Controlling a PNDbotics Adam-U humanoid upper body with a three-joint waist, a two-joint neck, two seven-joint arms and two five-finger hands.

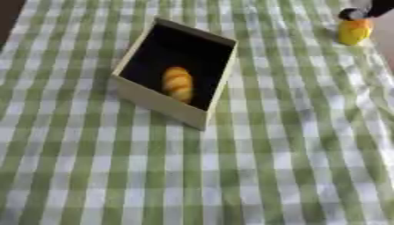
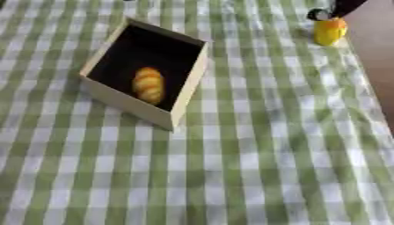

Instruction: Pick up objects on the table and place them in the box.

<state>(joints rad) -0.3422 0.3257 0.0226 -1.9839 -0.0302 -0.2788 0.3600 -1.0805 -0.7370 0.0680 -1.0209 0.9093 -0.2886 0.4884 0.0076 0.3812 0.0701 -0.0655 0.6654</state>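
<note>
A green-and-white checked cloth point(image 1: 254, 167) covers the worktop point(image 2: 377, 66), whose bare brown surface shows along the far right edge. An open cream box point(image 1: 158, 102) with a dark inside sits on the cloth at the upper left, turned askew. A yellow object point(image 1: 354, 30) with an orange top stands well apart, near the cloth's far right corner.

An open cream-walled box point(image 1: 174, 72) with a dark interior sits askew on a table point(image 1: 254, 176) covered in green-and-white checked cloth. A ridged golden-yellow object point(image 1: 178, 84) lies inside the box, near its front wall. Well to the box's upper right, a dark fingertip of the right hand point(image 1: 352, 14) touches the top of a yellow object point(image 1: 354, 30).
</note>
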